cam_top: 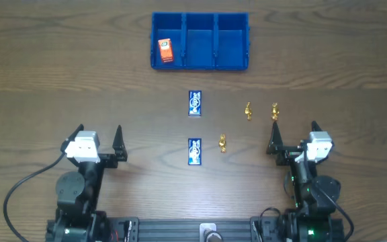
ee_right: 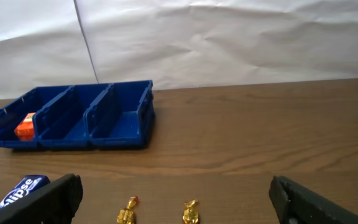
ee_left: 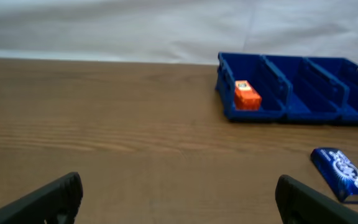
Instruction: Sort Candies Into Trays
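**Left pincer (cam_top: 99, 131) and right pincer (cam_top: 294, 128) gape wide, empty**

One orange candy (cam_top: 165, 50) lies in the blue tray's (cam_top: 200, 15) left-end compartment. Two blue packets (cam_top: 195, 103) and three gold candies (cam_top: 248, 111) lie loose on the bench (cam_top: 59, 87), between tray and arms.

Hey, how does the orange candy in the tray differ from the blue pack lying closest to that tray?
Colour: the orange candy is orange, the blue pack blue with white print.
Place: the orange candy lies inside the tray's left end compartment; the blue pack lies on the bare table, outside the tray.
Shape: the orange candy looks thicker and boxier, the blue pack flatter.
Both are rectangular wrapped sweets.
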Robot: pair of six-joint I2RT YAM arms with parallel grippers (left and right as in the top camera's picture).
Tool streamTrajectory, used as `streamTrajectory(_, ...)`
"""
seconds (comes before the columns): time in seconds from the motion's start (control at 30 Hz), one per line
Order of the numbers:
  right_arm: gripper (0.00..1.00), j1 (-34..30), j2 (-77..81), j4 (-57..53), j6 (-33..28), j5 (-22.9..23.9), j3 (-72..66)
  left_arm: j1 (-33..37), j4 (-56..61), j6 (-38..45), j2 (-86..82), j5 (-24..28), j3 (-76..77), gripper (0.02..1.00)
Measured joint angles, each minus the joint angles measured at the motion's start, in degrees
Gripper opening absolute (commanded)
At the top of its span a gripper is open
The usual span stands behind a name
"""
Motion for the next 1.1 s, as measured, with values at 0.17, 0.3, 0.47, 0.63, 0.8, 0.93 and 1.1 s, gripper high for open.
streamTrajectory(0.17, 1.000, 0.00, 0.00, 0.00, 0.00, -0.02, 0.00, 0.00, -0.22, 0.00, -0.48, 0.61, 0.07, 0.998)
streamTrajectory(0.3, 1.000, 0.00, 0.00, 0.00, 0.00, -0.02, 0.00, 0.00, -0.26, 0.00, -0.48, 0.81, 0.07, 0.998)
streamTrajectory(0.47, 1.000, 0.00, 0.00, 0.00, 0.00, -0.02, 0.00, 0.00, -0.26, 0.00, -0.48, 0.81, 0.07, 0.998)
streamTrajectory(0.63, 1.000, 0.00, 0.00, 1.29, 0.00, 0.11, 0.00, 0.00, -0.28, 0.00, -0.48, 0.83, 0.07, 0.998)
streamTrajectory(0.8, 0.998, 0.00, 0.24, 7.56, 7.37, -4.57, 0.39, 0.00, -0.28, 0.00, -0.48, 0.83, 0.07, 0.998)
streamTrajectory(0.93, 0.998, 0.00, 10.01, 0.57, 10.03, -12.92, 11.26, 0.00, -0.35, 0.02, -0.48, 0.94, 0.09, 0.998)
streamTrajectory(1.1, 0.998, 1.92, 31.95, -17.44, 9.92, -20.72, 38.12, 0.00, -0.35, 0.04, -0.55, 1.05, 0.09, 0.998)
